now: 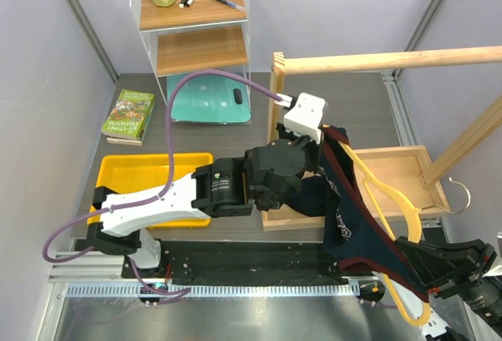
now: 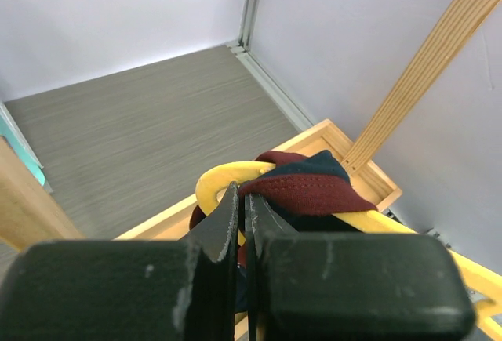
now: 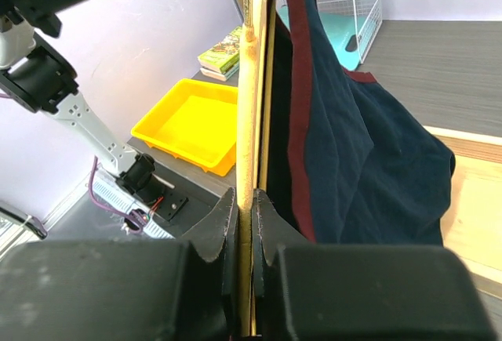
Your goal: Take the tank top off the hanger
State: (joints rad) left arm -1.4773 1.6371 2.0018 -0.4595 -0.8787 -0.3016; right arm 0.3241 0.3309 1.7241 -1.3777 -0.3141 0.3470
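The navy tank top with dark red trim hangs on the yellow hanger, which lies tilted over the wooden tray with its silver hook at the right. My left gripper is shut on the red-trimmed shoulder strap at the hanger's far rounded end; its jaws stand closed with fabric between them. My right gripper is shut on the hanger's near arm; in the right wrist view the yellow bar runs between its closed fingers, with the tank top hanging to the right.
A wooden rail on a wooden frame stands over a shallow wooden tray. A yellow bin lies left of centre, a book and a teal board behind it, and a white wire shelf at the back.
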